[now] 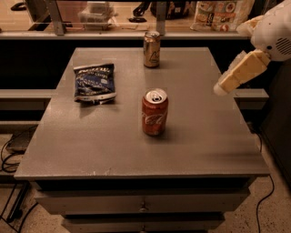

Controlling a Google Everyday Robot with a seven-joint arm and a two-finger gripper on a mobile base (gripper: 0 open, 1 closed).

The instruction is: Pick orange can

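The orange can [151, 49] is a small bronze-gold drink can with a pale triangular mark and a silver top. It stands upright at the far middle of the grey table [204, 141]. My gripper [223, 86] hangs in the air at the right, above the table's right edge. It is well to the right of the orange can, nearer to me, and touches nothing.
A red cola can [154, 112] stands upright in the middle of the table. A dark blue chip bag [94, 82] lies at the far left. A counter ledge with packages [218, 13] runs behind the table. Cables [9, 154] lie on the floor at left.
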